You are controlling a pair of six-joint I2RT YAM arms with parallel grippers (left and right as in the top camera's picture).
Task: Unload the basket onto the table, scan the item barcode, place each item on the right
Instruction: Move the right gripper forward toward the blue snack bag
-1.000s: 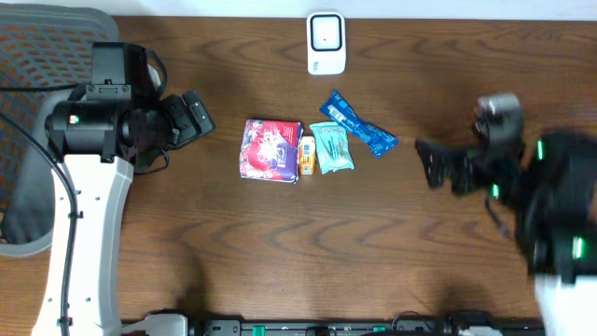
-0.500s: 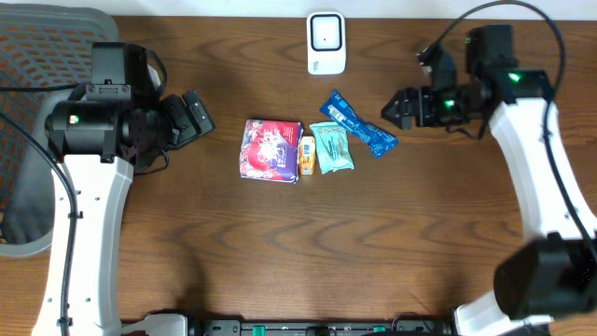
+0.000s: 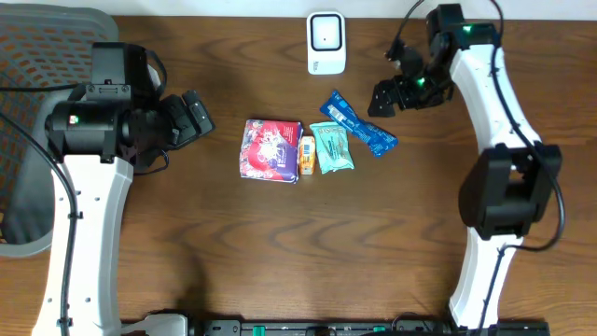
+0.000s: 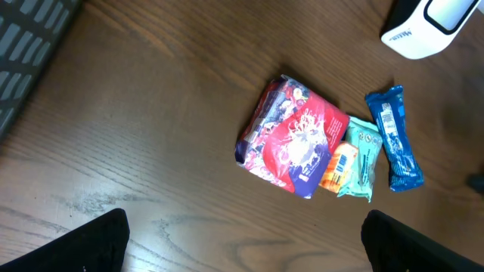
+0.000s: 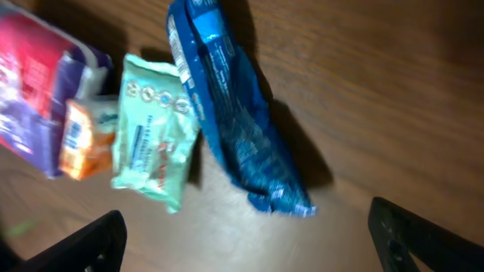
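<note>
Several items lie in a row mid-table: a red and purple pack, a small orange packet, a teal packet and a blue wrapper. A white scanner stands behind them at the table's back edge. My right gripper hangs open just right of the blue wrapper, which lies ahead of its fingertips in the wrist view, apart from them. My left gripper is open and empty, left of the red pack.
A grey plastic basket stands on the table's left end. The right arm's white links reach over the back right of the table. Bare wood lies in front of the items.
The right arm swung from the table's right side up to the back right, bringing its open gripper beside the blue wrapper. The left arm and the items have not moved.
</note>
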